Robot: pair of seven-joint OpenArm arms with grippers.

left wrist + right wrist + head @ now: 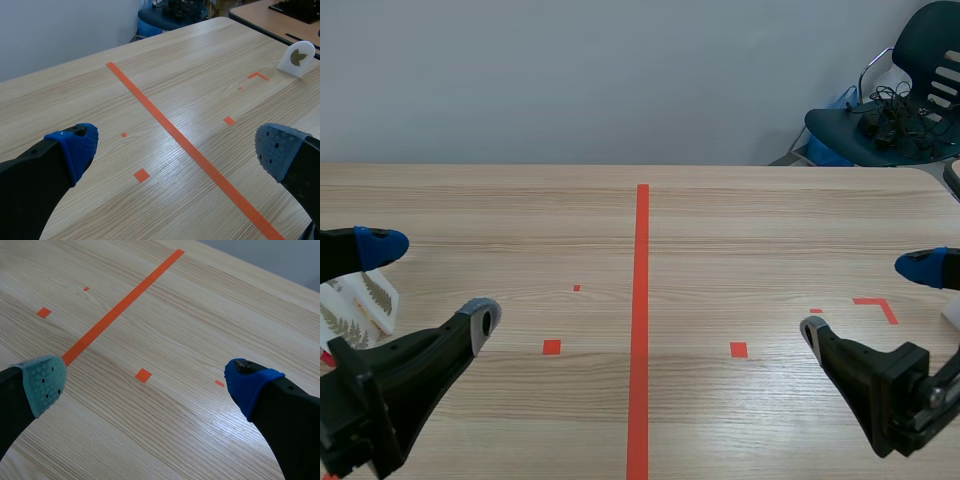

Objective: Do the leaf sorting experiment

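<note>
White cards with fern leaves (362, 306) lie at the table's left edge, partly hidden behind my left gripper (430, 282). That gripper is open and holds nothing, hovering well above the wood. A white rounded card bearing a green-brown leaf (298, 57) stands far ahead of the left gripper (177, 147), by the right-hand tape corner mark. Only a white sliver of it (953, 316) shows at the scene view's right edge, beside my right gripper (867, 297). The right gripper (145, 382) is open too, over bare wood with nothing between its fingers.
A dark chair (900, 100) loaded with cables stands beyond the table's far right corner. A second table (272, 17) shows past the right edge. The wooden table (720, 230) carries an orange-red centre line and small tape marks.
</note>
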